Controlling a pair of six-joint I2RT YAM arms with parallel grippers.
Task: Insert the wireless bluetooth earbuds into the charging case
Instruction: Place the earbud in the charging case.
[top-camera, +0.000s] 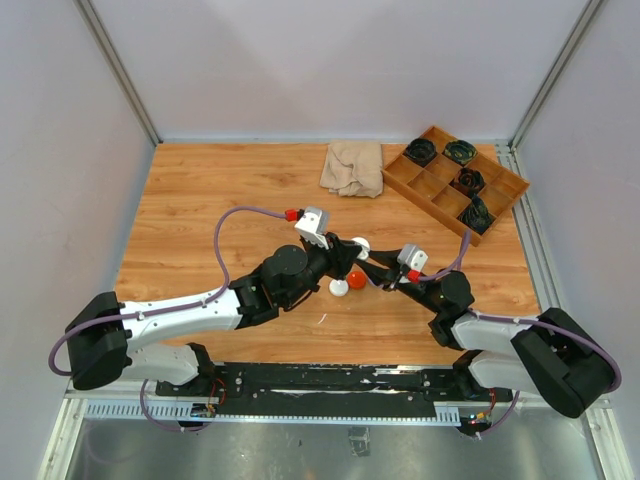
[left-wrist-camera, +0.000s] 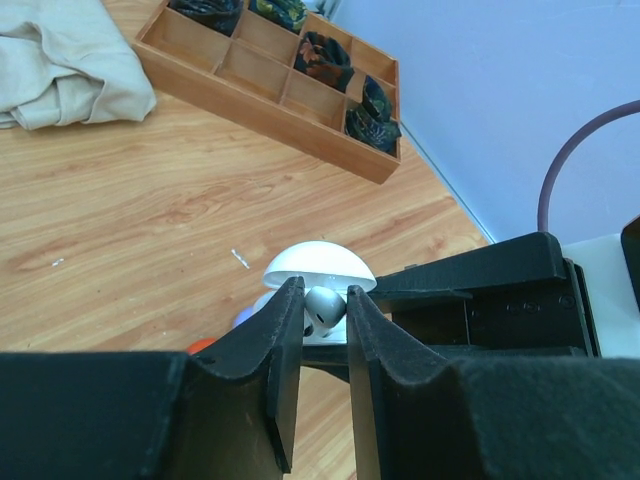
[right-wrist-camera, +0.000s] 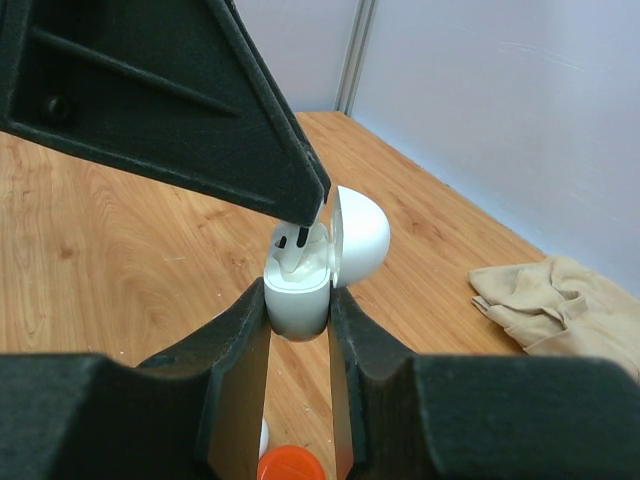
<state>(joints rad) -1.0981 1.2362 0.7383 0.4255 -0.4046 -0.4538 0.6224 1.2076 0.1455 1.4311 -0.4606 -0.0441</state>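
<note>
Both arms are stretched toward the middle of the table (top-camera: 200, 200), wrists angled inward so the grippers meet. The open case (right-wrist-camera: 297, 312) is clamped upright in the right gripper (right-wrist-camera: 298, 298). An earbud (left-wrist-camera: 326, 310) is pinched by the left gripper (left-wrist-camera: 324, 296) at the case's mouth.

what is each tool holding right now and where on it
The right tool clamps the open charging case by the sides of its base. The left tool pinches an earbud around its rounded body.
</note>
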